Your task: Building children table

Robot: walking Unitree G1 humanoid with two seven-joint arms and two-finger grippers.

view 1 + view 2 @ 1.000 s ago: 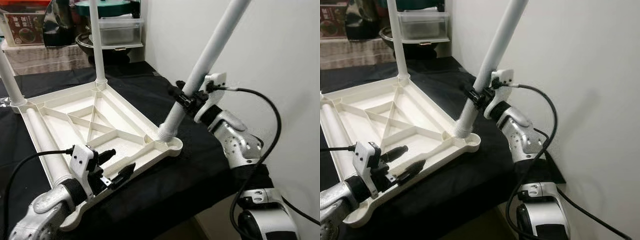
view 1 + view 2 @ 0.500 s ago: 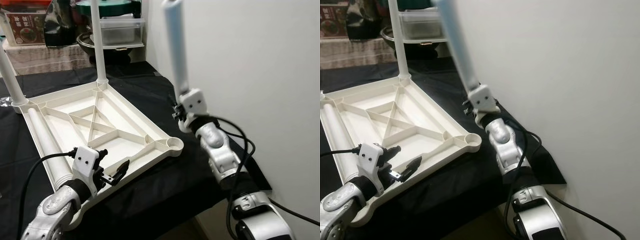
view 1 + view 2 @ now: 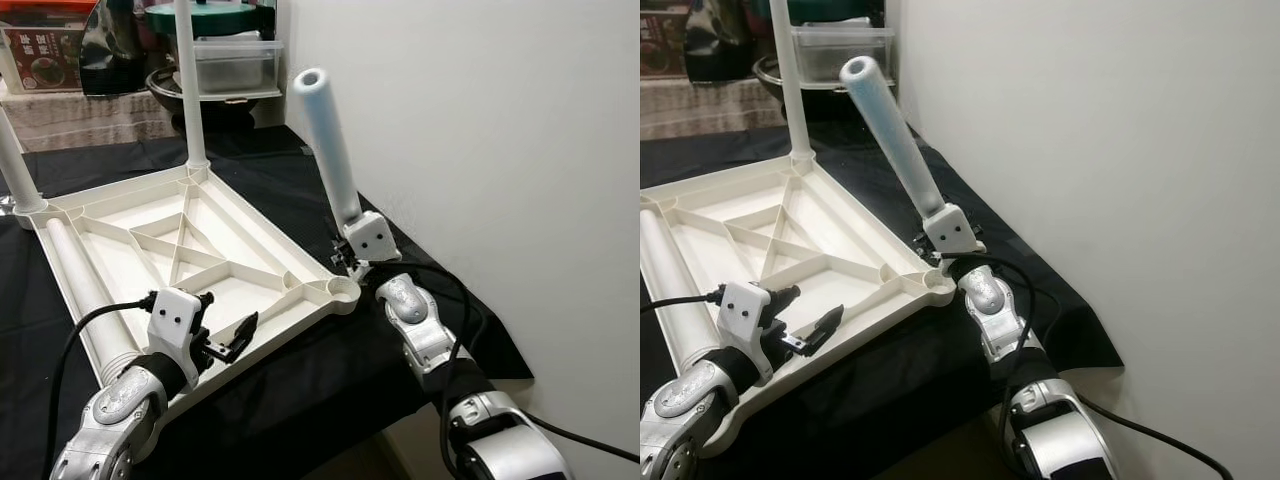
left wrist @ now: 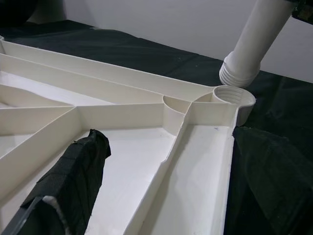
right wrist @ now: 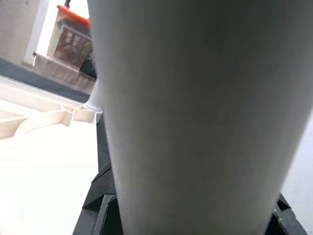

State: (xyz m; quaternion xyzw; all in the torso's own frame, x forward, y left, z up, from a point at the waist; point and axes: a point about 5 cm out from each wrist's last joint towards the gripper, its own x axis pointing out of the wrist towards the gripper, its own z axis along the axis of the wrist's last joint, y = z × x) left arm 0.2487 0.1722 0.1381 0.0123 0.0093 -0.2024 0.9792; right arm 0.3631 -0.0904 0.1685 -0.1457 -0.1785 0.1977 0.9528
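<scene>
While the white tabletop (image 3: 200,250) lies upside down on the black cloth (image 3: 300,180), I see my right gripper (image 3: 345,262) clamped on a loose white leg (image 3: 328,150). The leg tilts up and to the left, its threaded end just above the empty socket (image 4: 234,95) at the near right corner. My left gripper (image 3: 228,335) rests over the near edge, fingers apart. Two legs (image 3: 187,85) stand at the far corners.
</scene>
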